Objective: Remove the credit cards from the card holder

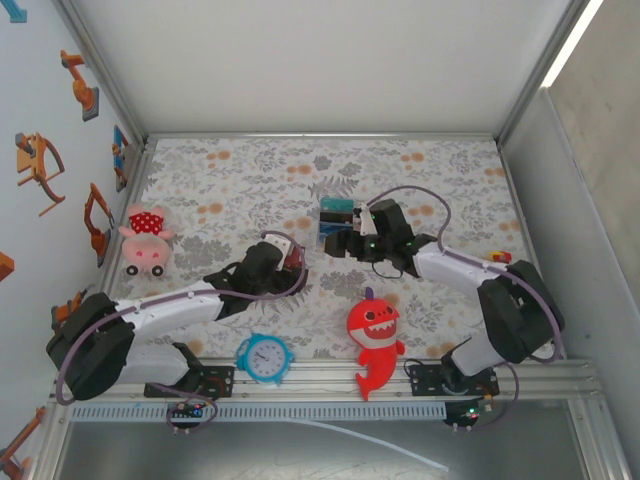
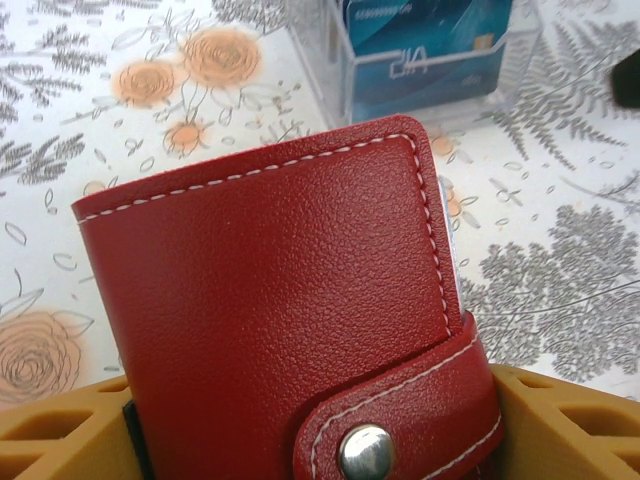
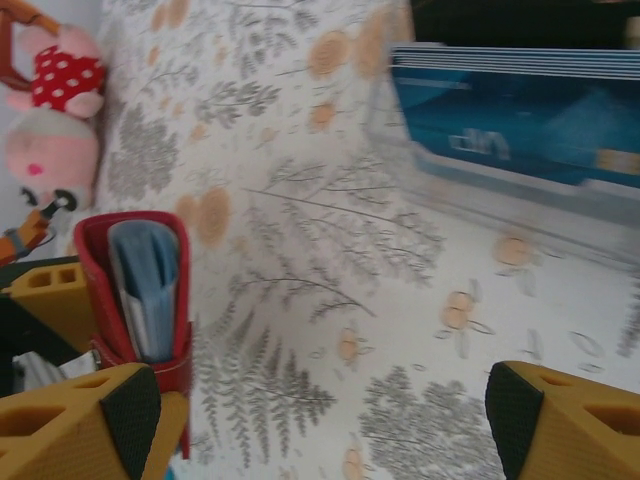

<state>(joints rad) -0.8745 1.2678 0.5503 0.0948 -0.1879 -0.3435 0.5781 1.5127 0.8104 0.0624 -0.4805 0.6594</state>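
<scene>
Bare counter (image 3: 330, 300) lies between the fingers of the right tool (image 3: 320, 415) and straight ahead. The card holder (image 3: 135, 290) stands just beside one fingertip; a clear box (image 3: 470, 195) of credit cards (image 3: 500, 130) blocks the other side ahead.

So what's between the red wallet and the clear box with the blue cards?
Just bare flowery tablecloth. The right wrist view shows that stretch between the red card holder and the clear box, with nothing lying on it.

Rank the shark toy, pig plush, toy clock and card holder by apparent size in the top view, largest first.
1. shark toy
2-3. pig plush and toy clock look nearly alike; the pig is perhaps slightly larger.
4. card holder, clearly the smallest, though partly hidden.
</scene>
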